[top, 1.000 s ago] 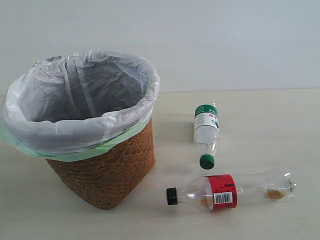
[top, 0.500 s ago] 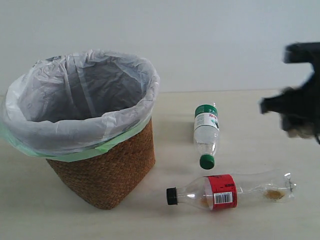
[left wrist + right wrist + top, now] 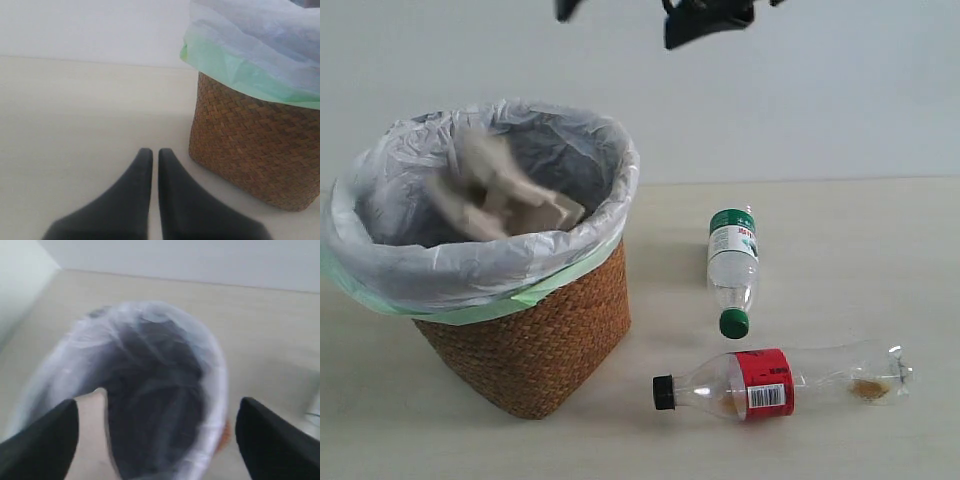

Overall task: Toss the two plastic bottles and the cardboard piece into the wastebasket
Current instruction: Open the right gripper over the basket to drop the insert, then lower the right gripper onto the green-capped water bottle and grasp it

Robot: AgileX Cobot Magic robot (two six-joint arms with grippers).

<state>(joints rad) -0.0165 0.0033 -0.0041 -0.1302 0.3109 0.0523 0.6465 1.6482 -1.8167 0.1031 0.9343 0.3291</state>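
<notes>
Though blurred in wastebasket (image 3: 540, 330), cardboard piece (image 3: 500, 195); right gripper (image 3: 159, 404) spread wide, left gripper (image 3: 151, 152) closed, both empty.

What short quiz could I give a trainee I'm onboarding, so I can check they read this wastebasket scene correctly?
1. True or false: the cardboard piece is inside the wastebasket.
2. The green-capped bottle and the black-capped bottle lie: A on the table, B in the wastebasket, C in a gripper.
3. Fill in: the right gripper, above the wastebasket, is ____.
Key: 1 true; 2 A; 3 open.
</notes>
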